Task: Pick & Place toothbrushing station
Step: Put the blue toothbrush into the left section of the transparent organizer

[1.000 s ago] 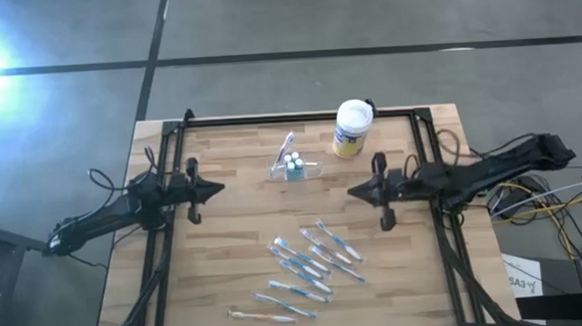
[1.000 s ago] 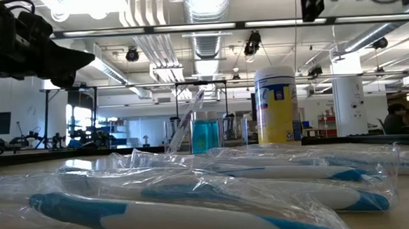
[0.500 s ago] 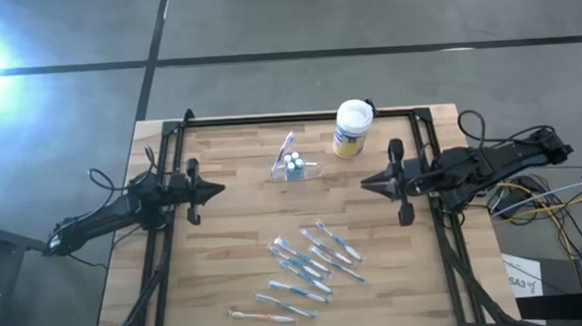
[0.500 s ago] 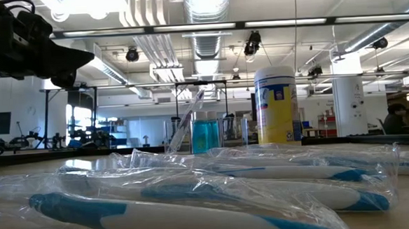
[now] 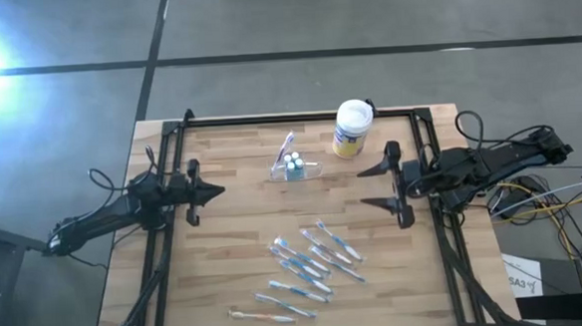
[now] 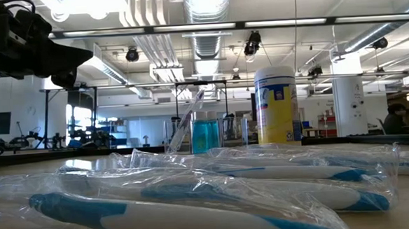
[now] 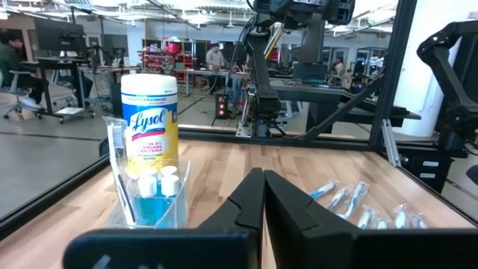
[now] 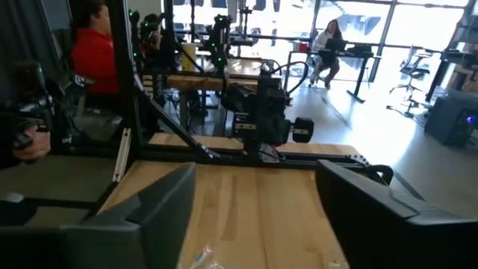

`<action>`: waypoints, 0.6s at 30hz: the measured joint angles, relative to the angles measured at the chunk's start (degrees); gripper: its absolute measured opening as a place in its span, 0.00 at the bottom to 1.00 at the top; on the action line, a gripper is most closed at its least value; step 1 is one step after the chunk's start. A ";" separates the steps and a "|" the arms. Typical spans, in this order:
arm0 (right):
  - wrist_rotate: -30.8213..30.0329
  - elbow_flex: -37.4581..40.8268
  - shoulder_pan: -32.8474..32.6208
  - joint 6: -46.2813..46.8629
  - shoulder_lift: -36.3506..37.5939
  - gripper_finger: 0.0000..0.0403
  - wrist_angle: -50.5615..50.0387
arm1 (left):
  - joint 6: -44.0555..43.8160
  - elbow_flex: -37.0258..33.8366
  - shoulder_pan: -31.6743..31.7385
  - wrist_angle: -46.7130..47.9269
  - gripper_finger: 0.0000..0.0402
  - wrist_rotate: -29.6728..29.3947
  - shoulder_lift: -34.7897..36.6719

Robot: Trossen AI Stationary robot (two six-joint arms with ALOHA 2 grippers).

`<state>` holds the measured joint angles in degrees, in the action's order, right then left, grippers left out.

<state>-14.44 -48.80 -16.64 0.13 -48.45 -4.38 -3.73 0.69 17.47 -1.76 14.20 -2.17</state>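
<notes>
High view, table: light wooden slatted table point(image 5: 235, 246) with a black metal frame round it.
High view, station: the small see-through plastic toothbrush holder point(image 5: 296, 167) sits toward the far middle of the table, with four pale-capped blue bottles in it and a brush leaning out.
High view, canister: white cylindrical wipes canister with a yellow label point(image 5: 351, 128), near the holder on its right and a bit further back, not touching.
High view, brushes: a loose scatter of blue-and-white toothbrushes in clear wrappers point(image 5: 311, 267) on the near half, well apart from the holder.
High view, left gripper point(image 5: 216, 190): over the left side of the table, fingers pinched together, gripping nothing.
High view, right gripper point(image 5: 370, 186): over the right side, fingers spread wide, nothing between them, well clear of the holder.
Low view: wrapped brushes fill the foreground, holder and canister stand upright behind them, and the left arm is a dark shape at upper left.
Left wrist view: its own fingers closed tight, holder just in front of the canister.
Right wrist view: fingers wide apart over bare wood; a person in a red top point(image 8: 97, 52) is beyond the table.
</notes>
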 joint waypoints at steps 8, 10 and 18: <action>0.00 0.09 0.00 4.27 -0.33 0.91 -2.60 | 0.02 -0.02 0.00 0.00 0.03 0.00 0.00; -0.02 0.17 0.00 4.68 -0.44 0.91 -3.86 | 0.02 -0.02 0.00 0.00 0.02 0.00 0.00; -0.55 0.17 0.02 3.57 -1.07 0.68 -4.11 | 0.23 -0.02 0.00 -0.03 0.03 -0.02 0.00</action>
<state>-14.98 -48.62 -16.62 3.71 -49.52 -8.49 -3.49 0.67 17.47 -1.79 14.18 -2.17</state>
